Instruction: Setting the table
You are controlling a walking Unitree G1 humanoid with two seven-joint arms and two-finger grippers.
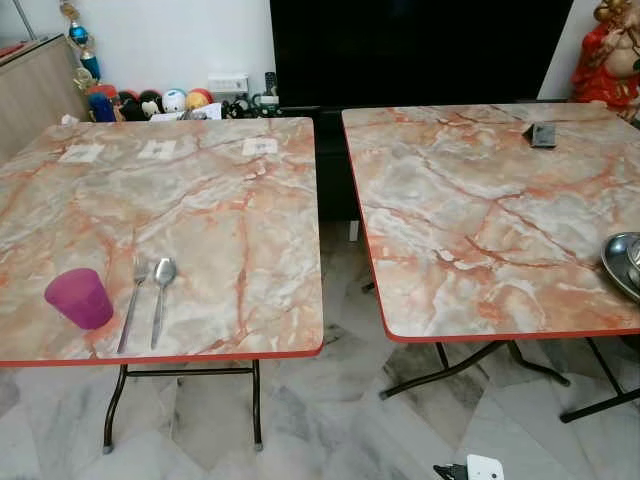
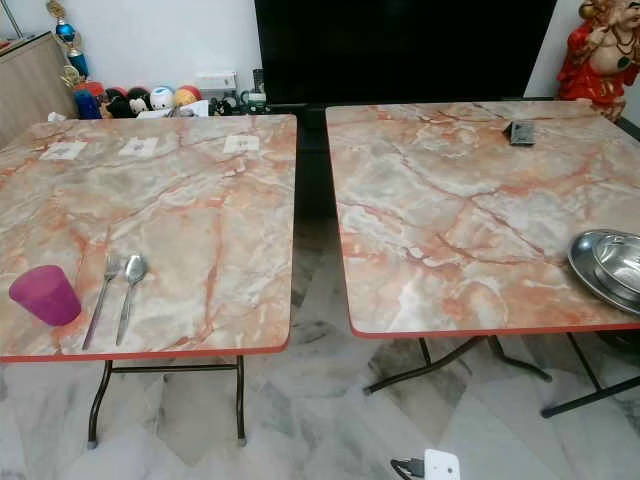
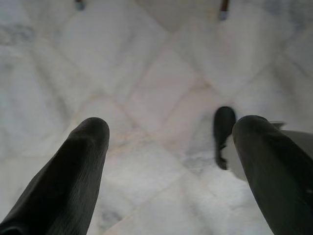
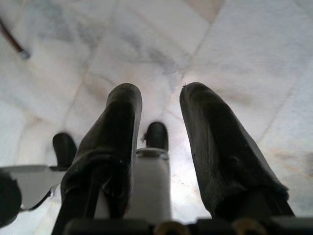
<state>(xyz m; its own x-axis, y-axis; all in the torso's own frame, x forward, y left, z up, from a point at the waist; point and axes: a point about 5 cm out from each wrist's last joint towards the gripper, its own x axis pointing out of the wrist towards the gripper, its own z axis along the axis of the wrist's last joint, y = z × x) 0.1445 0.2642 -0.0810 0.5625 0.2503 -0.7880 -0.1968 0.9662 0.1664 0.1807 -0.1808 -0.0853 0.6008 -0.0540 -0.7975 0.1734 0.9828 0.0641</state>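
purple cup (image 1: pixel 79 297): upright, left table front | fork (image 1: pixel 132 303), spoon (image 1: pixel 160 297): side by side | steel bowls (image 2: pixel 612 266), apparently nested: right table edge

No legible text, brand or number anywhere. Three white paper labels (image 1: pixel 157 150) at far edge of left table (image 1: pixel 230 240): print too small & blurred to read. Small dark object (image 1: pixel 543 134) on right table (image 1: pixel 470 210): no readable markings.
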